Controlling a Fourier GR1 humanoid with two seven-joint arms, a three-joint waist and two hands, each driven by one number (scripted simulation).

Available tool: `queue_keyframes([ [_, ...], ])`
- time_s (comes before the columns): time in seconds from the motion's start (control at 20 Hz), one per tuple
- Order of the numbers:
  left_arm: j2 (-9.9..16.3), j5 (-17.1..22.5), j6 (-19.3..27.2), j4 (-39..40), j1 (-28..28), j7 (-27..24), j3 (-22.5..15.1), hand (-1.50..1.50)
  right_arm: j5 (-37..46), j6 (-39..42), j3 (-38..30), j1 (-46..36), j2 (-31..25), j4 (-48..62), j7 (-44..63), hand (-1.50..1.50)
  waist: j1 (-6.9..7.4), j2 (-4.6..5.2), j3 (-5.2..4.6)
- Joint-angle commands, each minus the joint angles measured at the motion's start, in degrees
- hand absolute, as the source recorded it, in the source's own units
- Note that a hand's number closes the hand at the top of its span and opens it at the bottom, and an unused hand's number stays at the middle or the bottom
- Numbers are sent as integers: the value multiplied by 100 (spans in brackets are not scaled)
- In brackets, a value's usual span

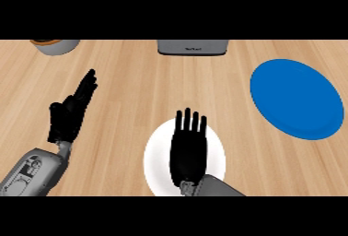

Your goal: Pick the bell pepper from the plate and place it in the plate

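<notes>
Your right robot hand (pixel 188 147) lies flat over the white plate (pixel 155 159), fingers straight and spread a little, pointing away from you, curled round nothing. The bell pepper does not show anywhere; if it sits on the white plate, it is hidden beneath that palm, and you cannot tell from this view. So, as a judgement, the step in hand is the pick itself: bring the fingers down around whatever lies under the palm, close only once the thumb and fingers bracket it, and lift straight up so the plate does not slide. Your left robot hand (pixel 71 113) rests open at the left of the worktop (pixel 170 87), fingers straight, well apart from both plates; leave it there. The blue plate (pixel 296 99) lies to the right and farther off, well apart from the white one, with bare wood between them, so the carry looks unobstructed. A grey appliance (pixel 192 47) and a small plant pot stand along the far edge, clear of that path.
</notes>
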Motion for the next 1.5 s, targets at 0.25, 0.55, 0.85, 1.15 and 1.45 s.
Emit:
queue_keyframes([
  [0.25, -51, -104, -31, -84, 134, 26, 231, 0, -10, -51, -200, 148, 118, 779, 634, -150, -40, 7, 3],
  [0.55, -126, -90, -237, -43, 100, 43, 384, 0, -21, -54, -264, 244, 120, 892, 613, -150, -46, 5, 3],
  [0.85, -422, -493, -43, -14, -55, 183, 276, 0, 30, -469, -74, 182, 122, 1390, 264, 150, -33, 14, 5],
  [1.15, -421, -384, -436, 140, 161, -143, 559, 0, 729, -348, -432, 450, -90, 947, -138, 150, -95, 4, 2],
  [1.45, -295, -439, -304, -56, 173, 197, 715, 0, 2, -780, -1439, 966, -1783, 267, -1708, 150, -294, -14, 17],
])
